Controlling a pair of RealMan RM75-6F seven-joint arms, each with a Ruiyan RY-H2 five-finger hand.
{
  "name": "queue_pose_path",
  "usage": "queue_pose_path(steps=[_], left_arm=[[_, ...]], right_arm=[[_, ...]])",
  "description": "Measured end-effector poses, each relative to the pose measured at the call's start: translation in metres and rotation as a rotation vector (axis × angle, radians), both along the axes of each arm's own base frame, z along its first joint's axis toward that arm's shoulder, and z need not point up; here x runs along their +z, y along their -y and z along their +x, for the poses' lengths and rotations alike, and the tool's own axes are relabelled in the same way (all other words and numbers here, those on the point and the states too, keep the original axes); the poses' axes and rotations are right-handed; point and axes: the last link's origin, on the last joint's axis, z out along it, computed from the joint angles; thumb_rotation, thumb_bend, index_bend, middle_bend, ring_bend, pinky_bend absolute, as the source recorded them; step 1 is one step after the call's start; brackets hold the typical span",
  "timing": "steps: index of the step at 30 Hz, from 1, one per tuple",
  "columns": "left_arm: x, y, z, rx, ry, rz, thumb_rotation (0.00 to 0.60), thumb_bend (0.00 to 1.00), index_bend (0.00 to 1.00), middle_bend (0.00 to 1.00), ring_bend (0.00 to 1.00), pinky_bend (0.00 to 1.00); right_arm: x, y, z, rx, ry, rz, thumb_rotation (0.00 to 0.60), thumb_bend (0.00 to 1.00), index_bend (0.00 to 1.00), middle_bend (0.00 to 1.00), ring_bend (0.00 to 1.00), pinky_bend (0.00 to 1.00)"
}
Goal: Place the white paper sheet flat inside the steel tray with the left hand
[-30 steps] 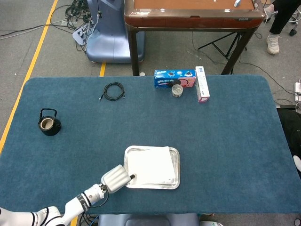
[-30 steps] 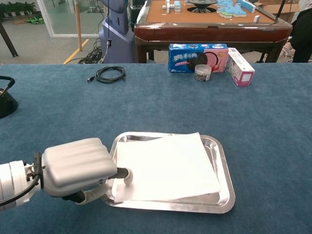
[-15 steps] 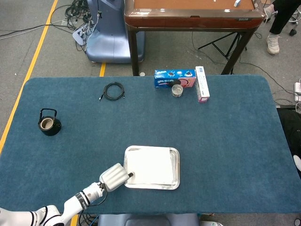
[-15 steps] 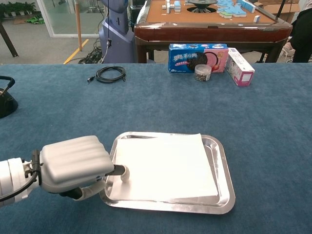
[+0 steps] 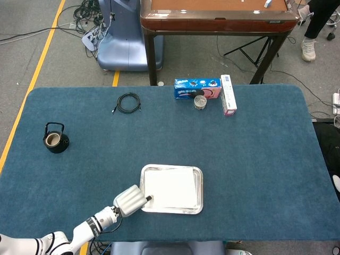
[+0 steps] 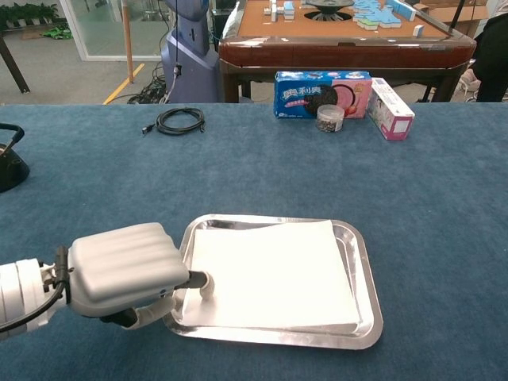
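The paper sheet [image 6: 266, 274] lies in the tray [image 6: 367, 278] near the worktop's [image 5: 265, 154] six o'clock edge; the left hand [image 6: 123, 270] sits at the tray's nine o'clock, its fingers [image 6: 200, 280] apparently touching the sheet.

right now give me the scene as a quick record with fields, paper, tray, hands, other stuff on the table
paper: white paper sheet lies inside the steel tray, within its rim
tray: near the table's front edge, on the blue cloth
left hand: left hand at the tray's near-left corner, a fingertip on the sheet's left edge
right hand: not in view
far side: black cable, cookie box, small jar, pink and white carton
left side: black teapot
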Motion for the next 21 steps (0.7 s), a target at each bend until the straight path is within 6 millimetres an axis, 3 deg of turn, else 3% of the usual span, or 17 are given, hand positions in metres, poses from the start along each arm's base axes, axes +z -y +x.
queue_pose_path(steps=[21], left_arm=[[0.0003,-0.0008,0.0026,-0.011,0.003,0.004,0.6,0.58,0.31,1.0,1.0,1.0]], right_arm=[[-0.0005,-0.0002,0.0002,0.0,-0.002,0.0,0.6,0.26,0.48,0.5,0.36,0.32]])
